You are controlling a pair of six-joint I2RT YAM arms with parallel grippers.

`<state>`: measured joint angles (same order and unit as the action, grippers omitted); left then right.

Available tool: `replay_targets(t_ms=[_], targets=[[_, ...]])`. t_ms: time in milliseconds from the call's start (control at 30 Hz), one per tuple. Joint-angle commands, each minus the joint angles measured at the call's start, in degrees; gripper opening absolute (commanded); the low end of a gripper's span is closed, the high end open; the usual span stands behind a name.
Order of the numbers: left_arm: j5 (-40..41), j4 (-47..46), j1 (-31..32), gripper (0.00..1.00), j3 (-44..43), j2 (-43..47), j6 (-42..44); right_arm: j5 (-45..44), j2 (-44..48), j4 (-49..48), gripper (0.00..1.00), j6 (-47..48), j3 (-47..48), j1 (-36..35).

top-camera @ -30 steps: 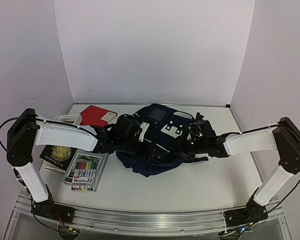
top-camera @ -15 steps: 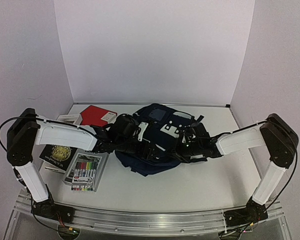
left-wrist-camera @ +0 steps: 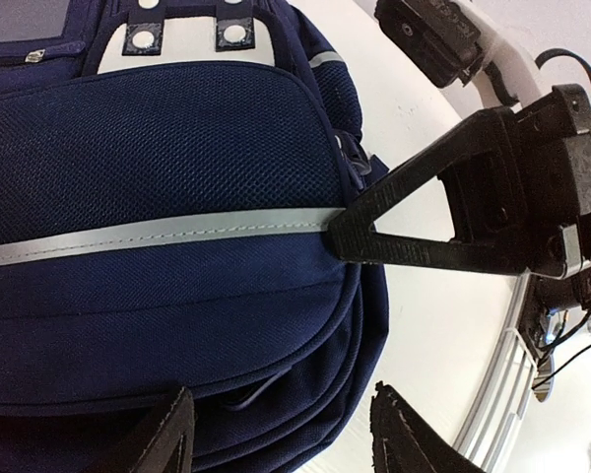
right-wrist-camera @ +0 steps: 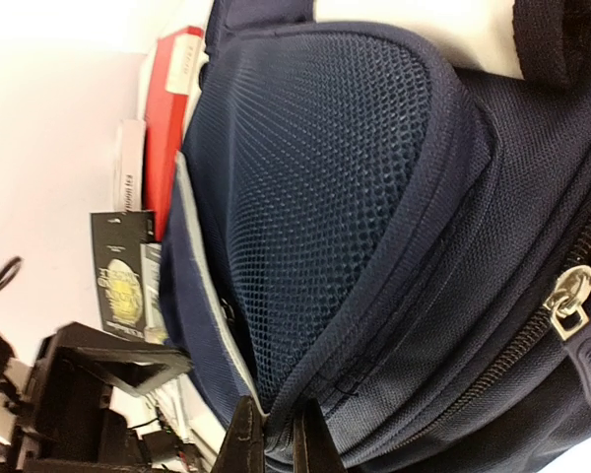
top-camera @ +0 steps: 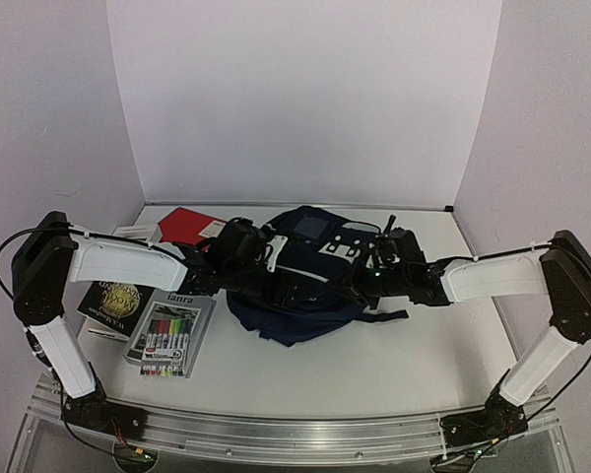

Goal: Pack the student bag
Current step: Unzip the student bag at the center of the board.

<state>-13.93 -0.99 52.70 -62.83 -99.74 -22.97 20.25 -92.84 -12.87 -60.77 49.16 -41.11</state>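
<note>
Student bag (top-camera: 305, 301) lies flat at the middle of the bench (top-camera: 394, 365), between my 2 arms. It is navy fabric, far bigger than the books beside it. A mesh front panel (right-wrist-camera: 325, 177) bulges outward, with 1 thin grey stripe (left-wrist-camera: 158, 235) running across it. Above that sits a white patch (left-wrist-camera: 192, 44) carrying 2 navy tabs. A silver zip pull (right-wrist-camera: 568, 296) hangs on a closed zip.

Right claw (right-wrist-camera: 279, 440): fingers together, pinching the piped seam at the bag's edge.

Left claw (left-wrist-camera: 281, 434): fingers apart, with the bag's lower edge between them; I see no grip.

To the bag's left lie a red book (top-camera: 187, 225), a black book (top-camera: 118, 299) and a marker pack (top-camera: 167, 340).
</note>
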Motion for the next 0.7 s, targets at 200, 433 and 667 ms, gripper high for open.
replay_targets(t_ms=[200,433,667], targets=[[-0.8,4.0,0.4,0.47,-2.6,0.6,7.7,0.8,5.8,-6.3,0.00,-2.2,0.7,-0.3],[6.4,2.3,3.7,0.43,-0.2,2.9,10.8,0.7,4.8,-6.3,0.00,-2.2,1.0,-0.3],[11.1,5.0,3.7,0.39,-4.2,-0.3,13.7,1.5,4.6,-6.3,0.00,-1.8,1.6,-0.3]])
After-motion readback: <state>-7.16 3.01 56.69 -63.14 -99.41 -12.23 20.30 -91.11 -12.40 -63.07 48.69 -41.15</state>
